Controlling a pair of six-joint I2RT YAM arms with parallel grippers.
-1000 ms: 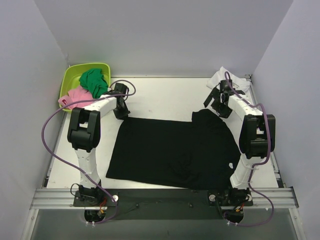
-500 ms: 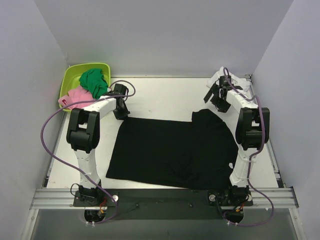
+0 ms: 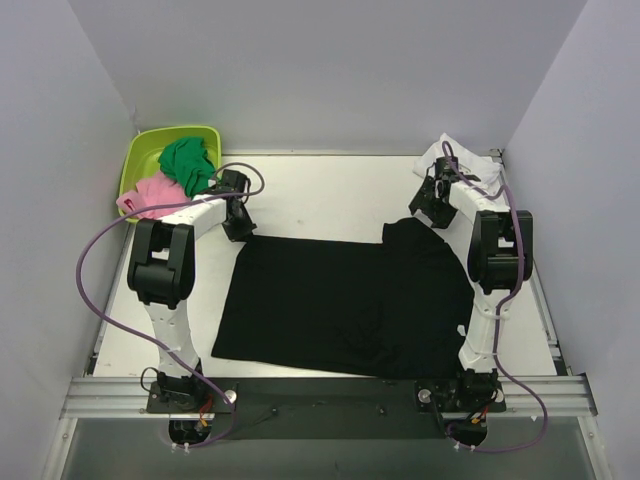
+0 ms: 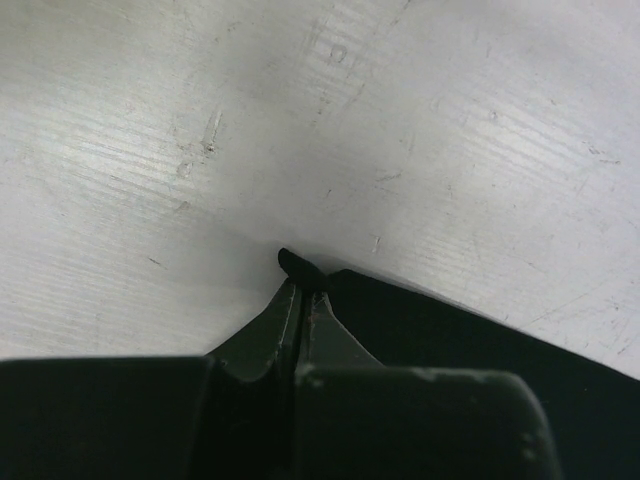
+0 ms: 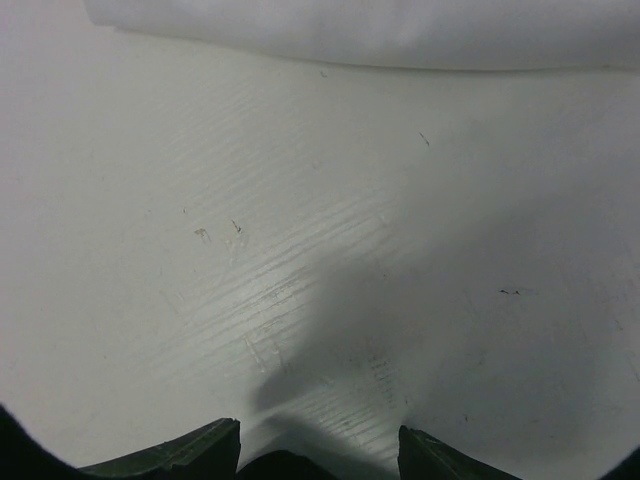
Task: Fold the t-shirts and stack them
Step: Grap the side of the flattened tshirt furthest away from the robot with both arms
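Observation:
A large black t-shirt (image 3: 350, 300) lies spread flat on the white table. My left gripper (image 3: 240, 232) is at its far left corner. In the left wrist view the gripper (image 4: 302, 282) is shut on that corner, and a small tip of black t-shirt (image 4: 294, 262) sticks out past the fingertips. My right gripper (image 3: 425, 208) is low at the shirt's far right sleeve. Its fingers (image 5: 205, 455) stand apart in the right wrist view, over bare table, with a dark shape low between them. The white t-shirt (image 3: 455, 160) lies bunched at the back right and shows as a white t-shirt edge (image 5: 400, 30).
A lime-green tub (image 3: 140, 165) at the back left holds a green cloth (image 3: 188, 163) and a pink cloth (image 3: 148, 195). Purple cables loop from both arms. Grey walls close in the table on three sides.
My left gripper has closed on the black shirt's far left corner. My right gripper has swung down toward the shirt's far right sleeve, and its jaws have narrowed.

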